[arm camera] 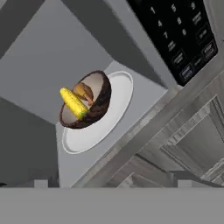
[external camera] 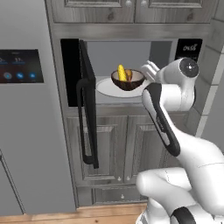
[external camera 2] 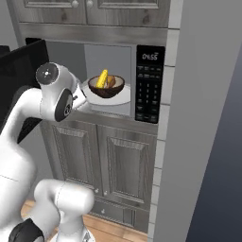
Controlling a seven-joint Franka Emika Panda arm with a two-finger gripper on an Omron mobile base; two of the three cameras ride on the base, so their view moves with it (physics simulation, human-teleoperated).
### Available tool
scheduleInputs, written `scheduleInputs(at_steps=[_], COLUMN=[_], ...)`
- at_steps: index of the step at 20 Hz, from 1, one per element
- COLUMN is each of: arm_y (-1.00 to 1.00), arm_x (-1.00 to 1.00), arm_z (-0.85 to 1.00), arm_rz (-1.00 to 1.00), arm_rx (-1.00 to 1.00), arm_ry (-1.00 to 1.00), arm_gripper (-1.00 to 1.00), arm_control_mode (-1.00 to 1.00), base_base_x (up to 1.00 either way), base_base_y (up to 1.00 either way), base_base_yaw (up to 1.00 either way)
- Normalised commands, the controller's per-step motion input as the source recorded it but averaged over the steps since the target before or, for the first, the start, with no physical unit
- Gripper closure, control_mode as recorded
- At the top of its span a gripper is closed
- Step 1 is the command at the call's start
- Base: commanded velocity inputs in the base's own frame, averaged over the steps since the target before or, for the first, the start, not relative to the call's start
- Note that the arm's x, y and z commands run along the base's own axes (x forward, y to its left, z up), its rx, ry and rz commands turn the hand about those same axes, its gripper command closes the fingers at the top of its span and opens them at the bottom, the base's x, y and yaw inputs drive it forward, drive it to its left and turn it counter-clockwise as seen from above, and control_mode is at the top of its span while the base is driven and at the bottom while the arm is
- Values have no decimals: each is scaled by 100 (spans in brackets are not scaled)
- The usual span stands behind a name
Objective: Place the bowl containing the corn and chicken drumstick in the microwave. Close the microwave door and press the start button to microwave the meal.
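Sits inside the open black built-in microwave [external camera: 131,72] on the round white turntable [external camera: 107,89]: the round dark-brown wooden-looking bowl [external camera: 127,80], upright in both base views, resting roughly in the middle of the plate. Holds a bright yellow corn cob [external camera: 122,72] leaning against the rim, with a small brown-orange chicken drumstick [arm camera: 84,91] just beside it, touching the cob. Stands swung wide out to the left: the wide black microwave door [external camera: 85,83] with its dark tinted window, long vertical black bar handle [external camera: 83,127] on the near edge. Carries a lit clock display at the top and rows of buttons below: the black button panel [external camera 2: 149,84] at the right of the grey cavity. Hangs just right of the bowl at the cavity mouth, apart from it and holding nothing: the white two-finger gripper [external camera: 150,70]. Jaws spread wide, as far as can be judged, with fingertips hard to make out. Below the microwave, grey wood-grain cabinet doors [external camera 2: 108,160]; above, more grey cabinets [external camera: 131,11]. At the left, a grey fridge [external camera: 26,109] with a dark touch screen [external camera: 19,65]. Along the bottom, a strip of light wooden floor [external camera: 65,215].
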Motion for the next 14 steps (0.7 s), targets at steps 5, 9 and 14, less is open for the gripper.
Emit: scheduleInputs(at_steps=[5,9,14], arm_y=[38,0,9], arm_x=[-91,-100,-72], arm_z=[7,0,15], arm_rz=[32,25,27], arm_rx=[-41,-29,-28], arm_ry=[1,-4,-1], arm_gripper=[-100,-100,-100], arm_control_mode=[-100,-100,-100], base_base_x=[0,0,0], base_base_y=[0,0,0], base_base_yaw=[0,0,0])
